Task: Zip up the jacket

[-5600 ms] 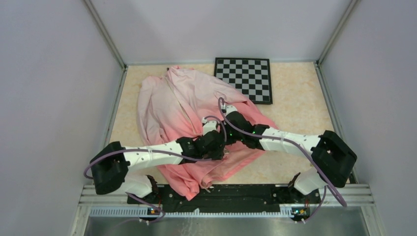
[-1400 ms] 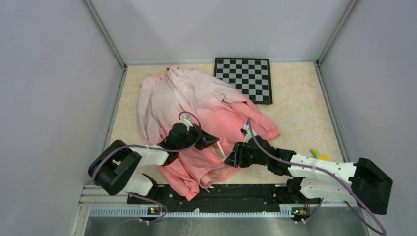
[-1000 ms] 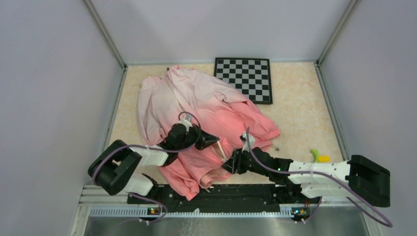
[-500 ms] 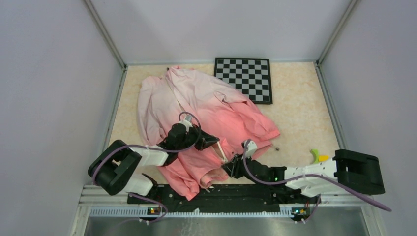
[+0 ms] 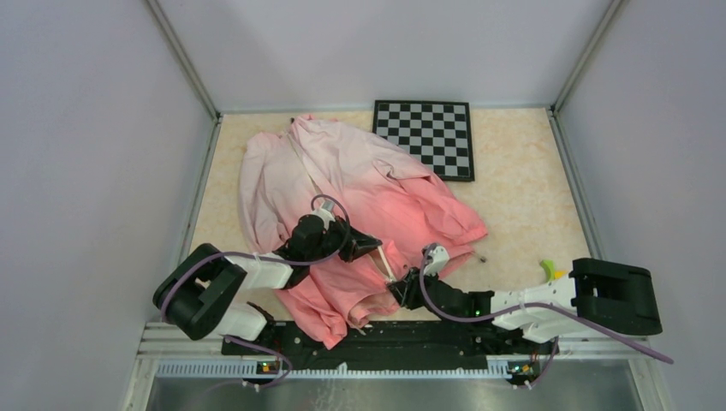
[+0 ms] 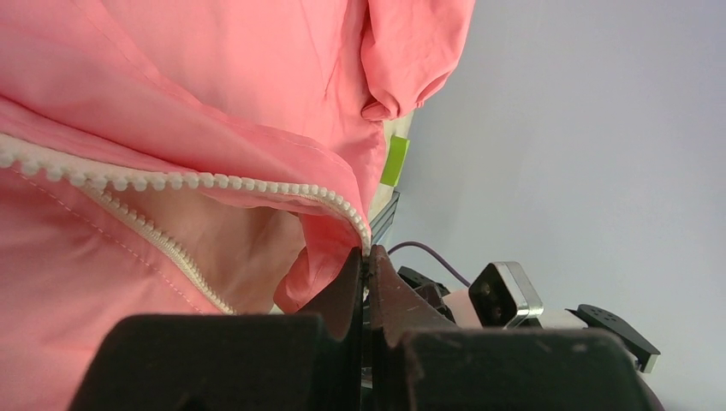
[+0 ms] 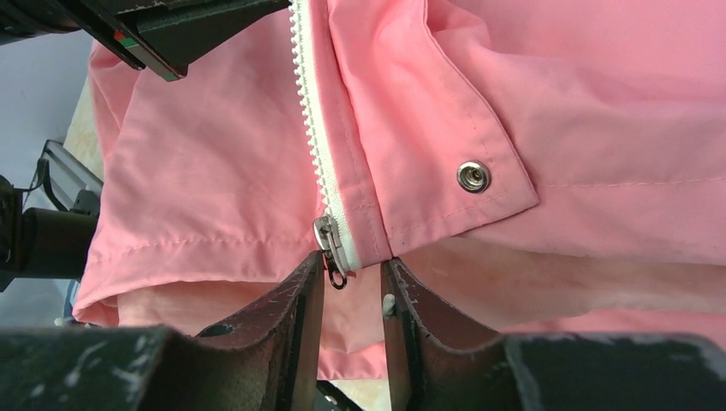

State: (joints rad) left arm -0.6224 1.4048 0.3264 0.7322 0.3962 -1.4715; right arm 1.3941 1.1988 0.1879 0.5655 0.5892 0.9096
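Observation:
The jacket (image 5: 342,180) lies spread on the table, pale pink at the far collar and coral at the near hem. My left gripper (image 5: 374,246) is shut on the jacket's zipper edge; the left wrist view shows the white zipper teeth (image 6: 214,181) running into the closed fingertips (image 6: 366,257). My right gripper (image 5: 401,291) is open at the hem. In the right wrist view the zipper slider (image 7: 329,244) with its pull tab hangs at the bottom of the white zipper tape (image 7: 318,128), just between the tips of my open right gripper (image 7: 353,272). A metal snap (image 7: 473,176) sits on the flap to the right.
A black-and-white checkerboard (image 5: 426,137) lies at the far side of the table. A small yellow-green object (image 5: 553,272) sits at the right by the right arm's base. A tiny dark item (image 5: 484,256) lies right of the hem. Grey walls enclose the table.
My right arm has swung down, bringing its gripper to the jacket's hem by the zipper slider. My left gripper has closed on the zipper edge.

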